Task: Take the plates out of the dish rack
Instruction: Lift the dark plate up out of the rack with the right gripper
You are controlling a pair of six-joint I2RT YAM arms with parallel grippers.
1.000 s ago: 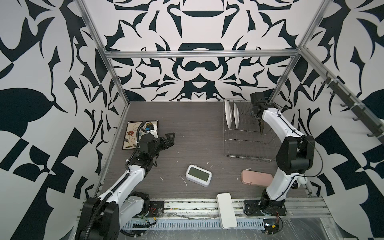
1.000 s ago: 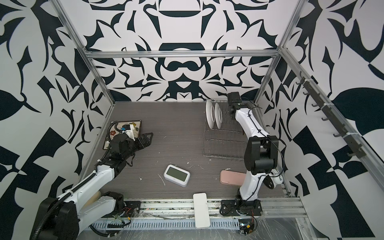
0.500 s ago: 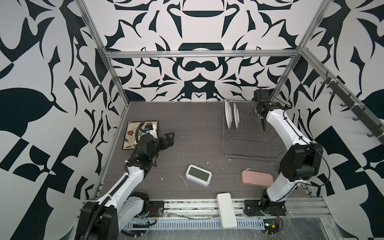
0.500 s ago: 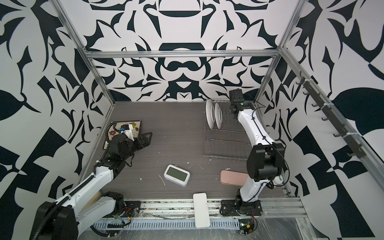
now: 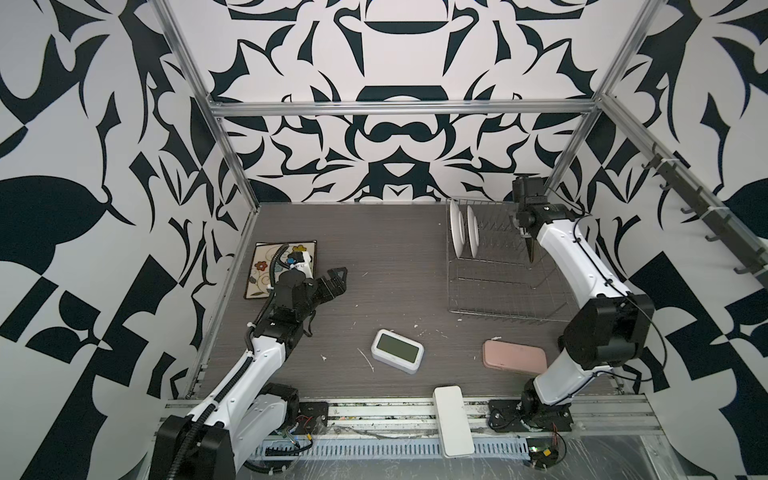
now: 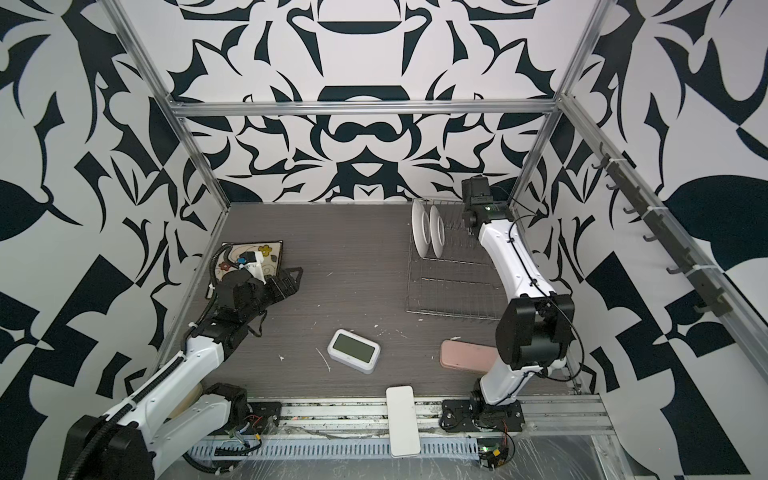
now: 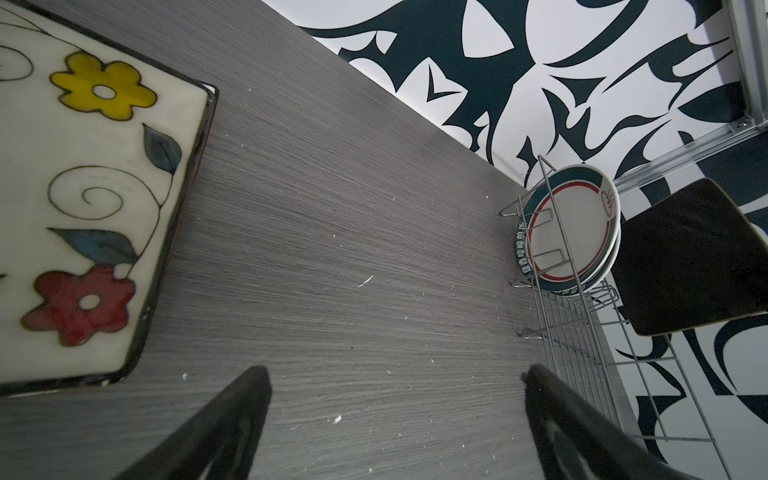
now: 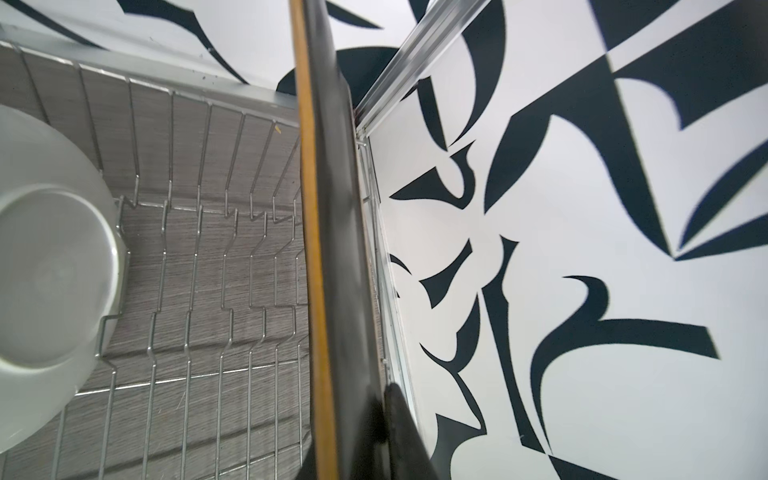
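Observation:
The wire dish rack (image 5: 498, 291) (image 6: 453, 291) stands at the back right. Two round white plates (image 5: 464, 232) (image 6: 428, 232) with teal rims (image 7: 569, 232) stand upright in its left end. My right gripper (image 5: 527, 236) (image 8: 365, 424) is shut on a dark square plate with a tan edge (image 5: 532, 254) (image 8: 332, 249) (image 7: 685, 257), held edge-up above the rack's right side. A cream floral square plate (image 5: 264, 266) (image 6: 235, 255) (image 7: 83, 187) lies flat at the left. Beside it my left gripper (image 5: 334, 279) (image 6: 291, 279) (image 7: 397, 374) hovers open and empty.
A white digital clock (image 5: 397, 351) and a pink case (image 5: 514, 360) lie near the front. A white flat block (image 5: 453, 415) rests on the front rail. The right wall and its metal post (image 8: 415, 50) stand close beside the held plate.
My right arm has swung its elbow outward and lifted the dark plate slightly up and back over the rack. The left arm has barely moved.

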